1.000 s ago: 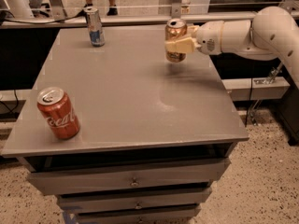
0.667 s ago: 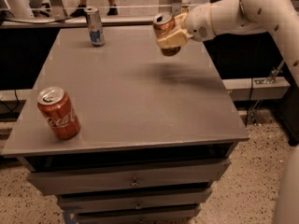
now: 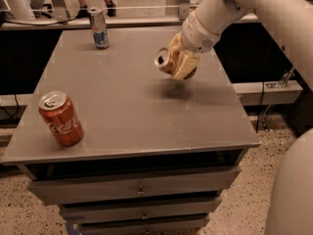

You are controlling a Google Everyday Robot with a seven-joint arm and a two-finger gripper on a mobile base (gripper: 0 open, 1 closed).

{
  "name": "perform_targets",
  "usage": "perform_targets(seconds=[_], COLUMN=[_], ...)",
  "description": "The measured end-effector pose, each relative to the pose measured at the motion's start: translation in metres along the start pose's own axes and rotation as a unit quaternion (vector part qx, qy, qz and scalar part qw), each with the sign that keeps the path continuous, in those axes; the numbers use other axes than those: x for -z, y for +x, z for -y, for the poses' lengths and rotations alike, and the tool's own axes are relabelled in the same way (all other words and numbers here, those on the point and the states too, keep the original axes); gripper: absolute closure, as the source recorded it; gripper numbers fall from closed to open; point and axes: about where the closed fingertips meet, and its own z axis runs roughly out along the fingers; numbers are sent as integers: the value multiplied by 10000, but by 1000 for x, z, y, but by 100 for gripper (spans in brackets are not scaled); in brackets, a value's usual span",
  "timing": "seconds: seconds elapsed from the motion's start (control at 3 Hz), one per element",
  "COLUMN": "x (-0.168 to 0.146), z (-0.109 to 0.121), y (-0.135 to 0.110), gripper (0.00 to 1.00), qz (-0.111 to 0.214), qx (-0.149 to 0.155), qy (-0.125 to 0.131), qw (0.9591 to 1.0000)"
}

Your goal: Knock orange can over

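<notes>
**Orange can tipped in the claw**

Copper-orange metal shows on the orange can, its silver top turned left toward me, the body leaning steeply, close to lying on its side. It hangs over the far right part of the grey table, with a dark shadow on the surface right beneath it. The gripper sits at the end of the white arm coming in from the upper right, its pale fingers clamped around the can's body (most of the can is hidden by them). A red Coca-Cola can stands upright near the front left; a slim silver-and-blue can stands at the back.
</notes>
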Motion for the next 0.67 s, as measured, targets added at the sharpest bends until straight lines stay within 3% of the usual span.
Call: perform_targets(seconds=[0.33,0.67], x=[-12,-14], z=[-48,-76], y=[24,41], gripper=[100,100], qz=[-1042,-1730], qx=[731,1284], qy=[-770,-1261], qw=[9889,9683])
